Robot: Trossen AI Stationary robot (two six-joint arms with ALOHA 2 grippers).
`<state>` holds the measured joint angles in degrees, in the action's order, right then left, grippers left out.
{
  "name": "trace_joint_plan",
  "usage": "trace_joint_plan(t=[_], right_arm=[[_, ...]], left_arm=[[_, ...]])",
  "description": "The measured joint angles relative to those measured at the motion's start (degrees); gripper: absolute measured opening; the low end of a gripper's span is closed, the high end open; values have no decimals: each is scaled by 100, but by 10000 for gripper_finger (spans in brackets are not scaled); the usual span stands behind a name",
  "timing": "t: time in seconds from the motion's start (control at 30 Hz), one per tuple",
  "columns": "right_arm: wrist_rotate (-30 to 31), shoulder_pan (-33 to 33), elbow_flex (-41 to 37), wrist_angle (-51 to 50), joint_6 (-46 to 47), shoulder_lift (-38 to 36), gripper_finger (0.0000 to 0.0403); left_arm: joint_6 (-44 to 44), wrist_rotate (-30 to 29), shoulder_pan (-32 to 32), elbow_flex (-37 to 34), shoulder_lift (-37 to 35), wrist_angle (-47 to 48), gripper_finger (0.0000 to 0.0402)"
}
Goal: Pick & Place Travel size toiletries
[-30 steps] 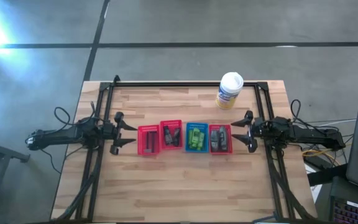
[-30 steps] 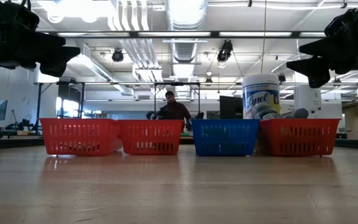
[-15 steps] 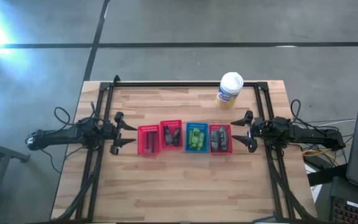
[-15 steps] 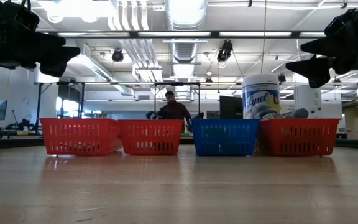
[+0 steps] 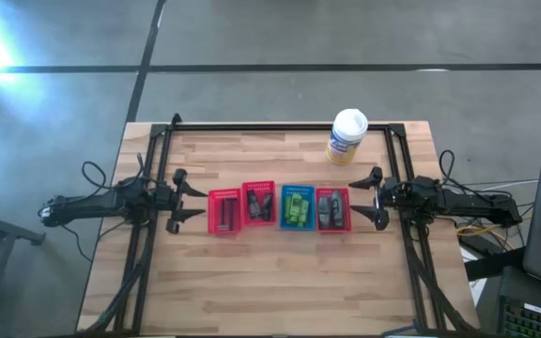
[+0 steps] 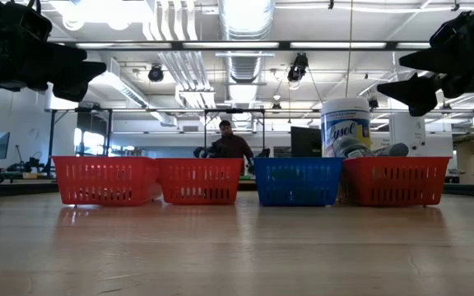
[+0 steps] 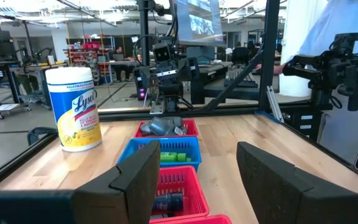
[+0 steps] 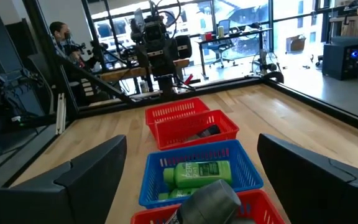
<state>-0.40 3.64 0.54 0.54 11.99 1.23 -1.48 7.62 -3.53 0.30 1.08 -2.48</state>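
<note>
Hovering just outside red mesh end basket (image 5: pixel 332 208), right gripper (image 5: pixel 368 198), jaws wide, nearest its dark grey oval tubes (image 8: pixel 207 199); left gripper (image 5: pixel 182 200) jaws apart.

Wooden table (image 5: pixel 280 272), plastic mesh baskets (image 5: pixel 296 207)

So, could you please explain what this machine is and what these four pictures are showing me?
It is a robot with two dark arms at a wooden table. One picture looks straight down, one looks level across the tabletop, and two come from cameras on the arms' wrists. The left gripper and right gripper both hang open at the ends of a row of four small baskets, holding nothing. The blue basket holds green bottles; the red basket beside the right gripper holds grey tubes. A white tub stands behind the row.
</note>
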Motion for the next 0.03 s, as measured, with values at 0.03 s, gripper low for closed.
trace_joint_plan(t=[0.03], right_arm=[[0, 0, 0, 0, 0, 0, 359]], left_arm=[[-2, 0, -2, 2, 0, -2, 218]])
